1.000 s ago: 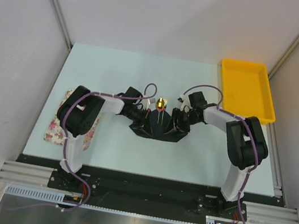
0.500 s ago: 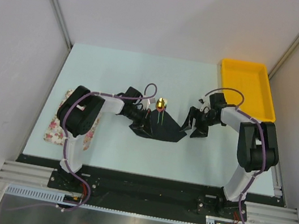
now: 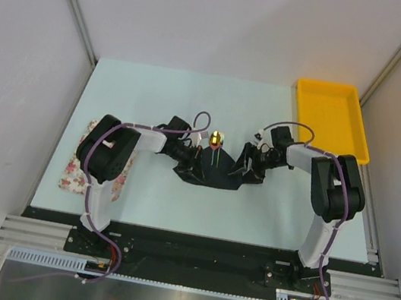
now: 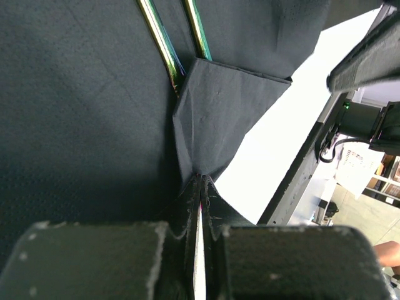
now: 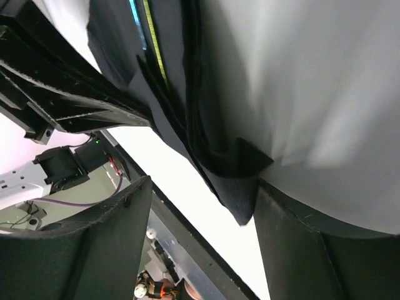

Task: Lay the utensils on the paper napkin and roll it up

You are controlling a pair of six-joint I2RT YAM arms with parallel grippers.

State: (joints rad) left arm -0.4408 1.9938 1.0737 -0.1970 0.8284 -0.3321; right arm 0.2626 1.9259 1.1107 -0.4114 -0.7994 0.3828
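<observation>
The black paper napkin [image 3: 216, 174] lies mid-table, its sides folded up. On it rest the utensils [image 3: 216, 146], gold ends pointing to the far side; their greenish handles [image 4: 164, 47] run under a folded flap. My left gripper [image 3: 193, 161] is shut on the left fold of the napkin [image 4: 212, 119], which it pinches at the fingertips [image 4: 201, 180]. My right gripper [image 3: 248, 166] is open at the napkin's right side. In the right wrist view the napkin's corner [image 5: 240, 200] hangs between the fingers, against the right finger [image 5: 294, 237]. The right gripper [image 5: 200, 187] holds nothing.
A yellow tray [image 3: 333, 118] stands at the far right of the table. A pink floral cloth mat [image 3: 74, 167] lies at the left edge, partly under the left arm. Grey walls close in both sides.
My right gripper opened and drew off to the right, leaving the napkin's right flap low. It has come back to that flap, still open. The left gripper has kept its pinch.
</observation>
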